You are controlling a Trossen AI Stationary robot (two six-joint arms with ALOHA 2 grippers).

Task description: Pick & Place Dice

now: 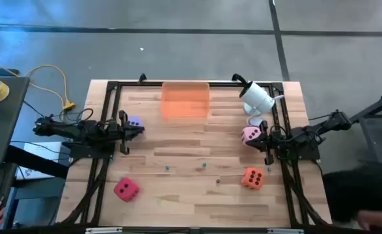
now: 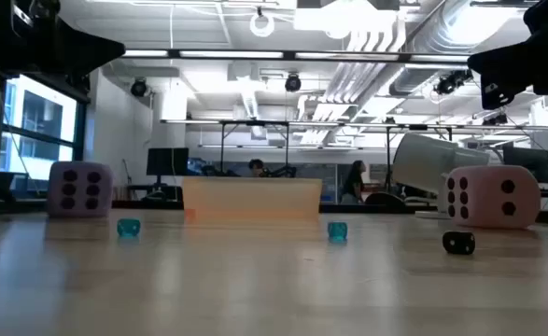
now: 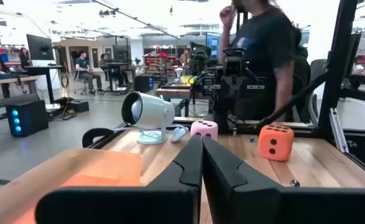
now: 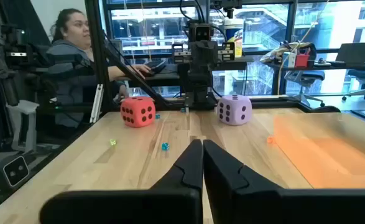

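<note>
Four large dice stand on the wooden table, each flat on one face. The lavender-purple die (image 1: 134, 122) (image 4: 234, 110) is at the left and the red die (image 1: 126, 189) (image 4: 137, 111) at the near left. The pink die (image 1: 250, 134) (image 3: 204, 129) is at the right and the orange die (image 1: 254, 178) (image 3: 275, 142) at the near right. My left gripper (image 1: 140, 130) (image 3: 202, 140) is shut, raised beside the purple die, holding nothing. My right gripper (image 1: 261, 137) (image 4: 203, 144) is shut, raised beside the pink die, holding nothing.
A translucent orange bin (image 1: 185, 101) lies at the far middle. A white lamp-like device (image 1: 256, 97) stands at the far right. Small teal dice (image 2: 128, 227) (image 2: 338, 231) and a small black die (image 2: 458, 243) lie mid-table. People are beyond the table.
</note>
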